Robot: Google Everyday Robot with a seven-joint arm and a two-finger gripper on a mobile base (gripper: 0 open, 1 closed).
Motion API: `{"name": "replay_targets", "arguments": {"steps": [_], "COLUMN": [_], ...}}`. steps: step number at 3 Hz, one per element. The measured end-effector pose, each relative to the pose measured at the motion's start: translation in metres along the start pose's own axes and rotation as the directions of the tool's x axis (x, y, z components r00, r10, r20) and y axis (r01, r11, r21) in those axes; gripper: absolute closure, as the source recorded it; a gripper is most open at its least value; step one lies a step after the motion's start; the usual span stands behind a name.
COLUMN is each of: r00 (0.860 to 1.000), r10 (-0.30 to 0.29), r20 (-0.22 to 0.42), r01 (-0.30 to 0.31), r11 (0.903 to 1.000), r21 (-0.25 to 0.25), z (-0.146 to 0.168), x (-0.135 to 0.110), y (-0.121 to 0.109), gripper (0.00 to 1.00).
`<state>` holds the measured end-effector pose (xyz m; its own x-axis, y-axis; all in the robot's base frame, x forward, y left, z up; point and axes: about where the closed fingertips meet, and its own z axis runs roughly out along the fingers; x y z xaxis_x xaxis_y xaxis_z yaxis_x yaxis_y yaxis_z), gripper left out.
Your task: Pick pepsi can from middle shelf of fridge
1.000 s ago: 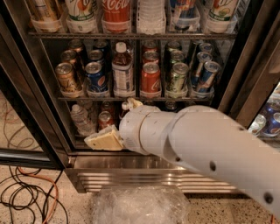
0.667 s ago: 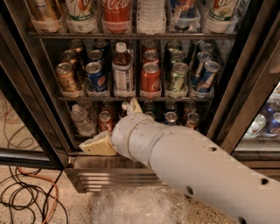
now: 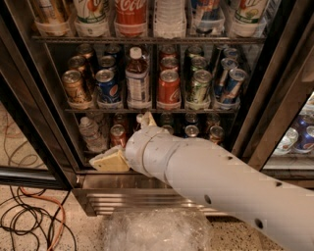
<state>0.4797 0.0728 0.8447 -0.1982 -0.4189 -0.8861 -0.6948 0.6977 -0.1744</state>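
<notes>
Speckled floor (image 3: 19,193) w/ cables (image 3: 30,221) at 7 o'clock, fridge (image 3: 30,98) ahead, pepsi can (image 3: 107,86) upright on middle shelf (image 3: 147,111) at 11 o'clock, btwn gold can (image 3: 76,87) and bottle (image 3: 138,78), gripper (image 3: 121,141) near centre, below that shelf, fingers spread, holding nothing

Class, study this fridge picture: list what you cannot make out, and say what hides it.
All in the camera view:
1. Top-shelf bottles: cut off by the upper edge.
2. Cans behind the pepsi can on the middle shelf: hidden by the front cans.
3. Lowest-shelf cans: partly hidden by the arm, whose gripper sits below the middle shelf.
4. Neighbouring cooler's cans: blurred, cut by the right edge.
</notes>
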Motion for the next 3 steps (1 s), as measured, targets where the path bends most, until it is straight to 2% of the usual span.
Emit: {"name": "replay_targets", "arguments": {"steps": [1, 2, 3], "r00": [0.999, 0.996, 0.996], "r10": [0.029, 0.067, 0.065], "r20": [0.017, 0.053, 0.06], "r01": [-0.029, -0.071, -0.07], "r11": [0.9995, 0.9953, 0.9948], "r21": [0.014, 0.066, 0.074], "z": [0.025, 0.045, 0.047], "x": [0.005, -0.004, -0.007], "y": [-0.015, -0.037, -0.038], "gripper": [0.0, 0.0, 0.03]}}
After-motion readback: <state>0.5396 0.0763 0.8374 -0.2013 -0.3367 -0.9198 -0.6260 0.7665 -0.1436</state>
